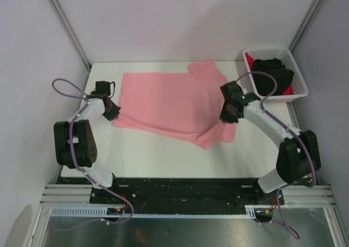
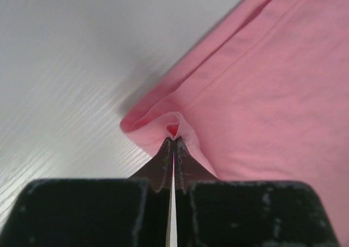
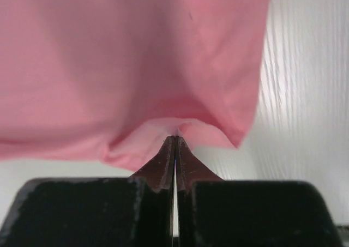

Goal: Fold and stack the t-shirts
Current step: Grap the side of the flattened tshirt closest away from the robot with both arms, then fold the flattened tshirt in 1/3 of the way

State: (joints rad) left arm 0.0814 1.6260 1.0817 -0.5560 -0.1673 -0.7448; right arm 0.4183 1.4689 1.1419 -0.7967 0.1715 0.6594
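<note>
Top external: pink shirt (image 1: 169, 102) lying spread mid-table. We are clamping left gripper (image 2: 173, 140) on its near-left corner, right gripper (image 3: 174, 139) on near-right hem. We are judging: raise both evenly, edge taut, fold toward far side.

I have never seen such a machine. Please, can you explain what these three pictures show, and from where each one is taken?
These are two robot arms bolted at the near edge of a white table. The wide picture looks down from above and behind them. Each close picture comes from a camera on one wrist, looking along that arm's own fingers. A salmon-pink t-shirt lies spread on the table. The left fingers are shut on its left side, the right fingers on its right side. In the far right corner a white lattice basket holds a black t-shirt and a red t-shirt.
</note>
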